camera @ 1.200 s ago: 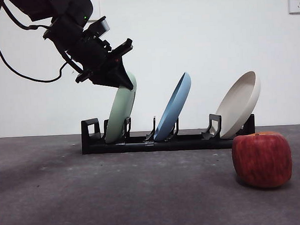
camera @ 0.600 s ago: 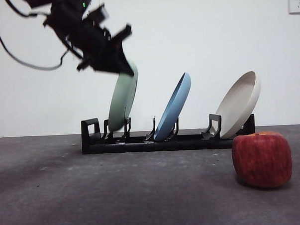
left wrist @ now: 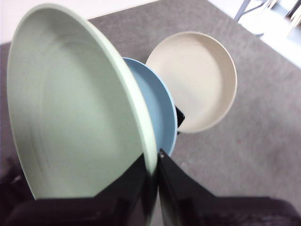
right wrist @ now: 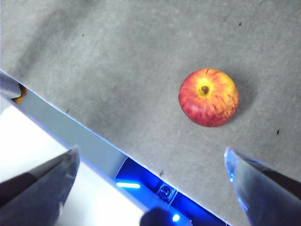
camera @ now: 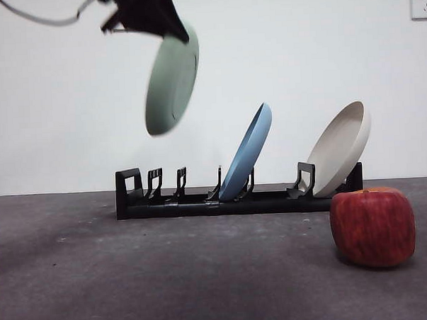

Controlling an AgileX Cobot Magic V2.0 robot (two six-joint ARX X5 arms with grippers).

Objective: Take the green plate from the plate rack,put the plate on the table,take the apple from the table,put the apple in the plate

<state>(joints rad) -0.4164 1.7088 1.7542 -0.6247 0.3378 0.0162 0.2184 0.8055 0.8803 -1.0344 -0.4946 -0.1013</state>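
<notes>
The green plate (camera: 171,80) hangs tilted in the air, well above the left end of the plate rack (camera: 236,194). My left gripper (camera: 171,27) is shut on the plate's upper rim at the top of the front view. In the left wrist view both jaws pinch the green plate (left wrist: 70,103) at its edge, left gripper (left wrist: 153,162). The red apple (camera: 372,226) rests on the table (camera: 169,275) at the front right. My right gripper (right wrist: 150,165) waits high above the apple (right wrist: 208,97), open and holding nothing.
A blue plate (camera: 247,160) leans in the rack's middle slots and a beige plate (camera: 340,147) in its right end. The rack's left slots (camera: 158,184) stand vacant. The table's edge (right wrist: 80,132) shows in the right wrist view.
My left gripper has lifted the green plate up out of the rack's left slots, so it now hangs free above the rack. The apple and the other plates have not moved.
</notes>
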